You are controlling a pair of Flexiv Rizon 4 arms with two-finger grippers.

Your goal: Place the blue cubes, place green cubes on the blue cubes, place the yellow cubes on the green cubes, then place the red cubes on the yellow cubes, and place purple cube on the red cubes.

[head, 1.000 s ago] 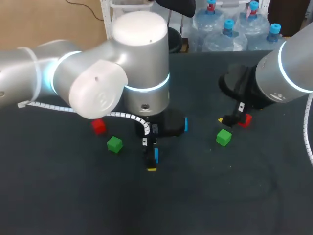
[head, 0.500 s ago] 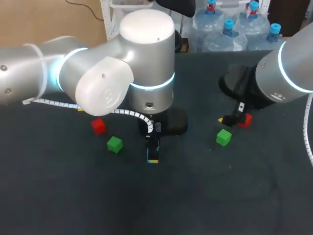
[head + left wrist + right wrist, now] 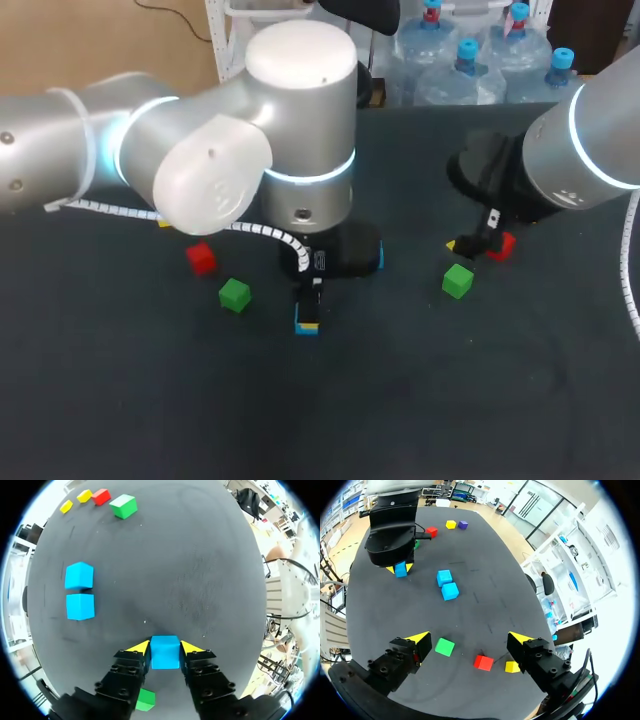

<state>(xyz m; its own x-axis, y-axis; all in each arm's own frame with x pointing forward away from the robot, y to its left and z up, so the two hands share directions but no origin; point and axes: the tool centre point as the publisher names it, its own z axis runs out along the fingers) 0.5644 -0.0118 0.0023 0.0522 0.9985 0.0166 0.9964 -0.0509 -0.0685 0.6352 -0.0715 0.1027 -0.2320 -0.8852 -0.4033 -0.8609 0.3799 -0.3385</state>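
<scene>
Left gripper was closed on a small blue cube, plastic by the look, with one yellow tip against each side face. Across the last second the head view showed this arm's wrist swing and its open fingers close on the cube, not far from the pair of blue cubes lying side by side on the dark matte table. The cube was near that pair but clearly apart from it, low over the cloth; whether it touched the table could not be told. Right gripper had not shifted at all. It hung spread wide and empty, well apart from the pair on the side away from the left gripper, above a green cube, a red cube and a yellow cube. A second green cube and second red cube lay beyond the left gripper from the pair, and a purple cube sat farther off still. Judgement — the blue base layer was being laid, with this third cube about to join the pair. Nothing was stacked yet, so the green, yellow, red and purple tiers all remained to do.
</scene>
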